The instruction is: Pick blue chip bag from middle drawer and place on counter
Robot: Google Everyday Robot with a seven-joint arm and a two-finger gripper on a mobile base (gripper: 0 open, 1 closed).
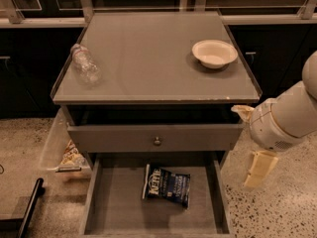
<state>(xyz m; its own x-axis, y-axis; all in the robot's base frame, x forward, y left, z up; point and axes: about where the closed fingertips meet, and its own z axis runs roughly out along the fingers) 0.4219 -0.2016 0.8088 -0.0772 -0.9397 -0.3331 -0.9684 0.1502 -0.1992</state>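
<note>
The blue chip bag [167, 185] lies flat on the floor of the open middle drawer [119, 207], a little right of its centre, white "Kettle" lettering up. The counter [148, 58] is the grey cabinet top above. My gripper [258, 170] hangs off the white arm at the right, outside the drawer's right wall and well above the level of the bag. It holds nothing that I can see.
A white bowl [214, 52] sits at the counter's back right and a clear water bottle [85, 68] lies at its left. The grey drawer front with a round knob [157, 141] overhangs the drawer's back. A clear bin with a snack bag [64, 152] stands at the left.
</note>
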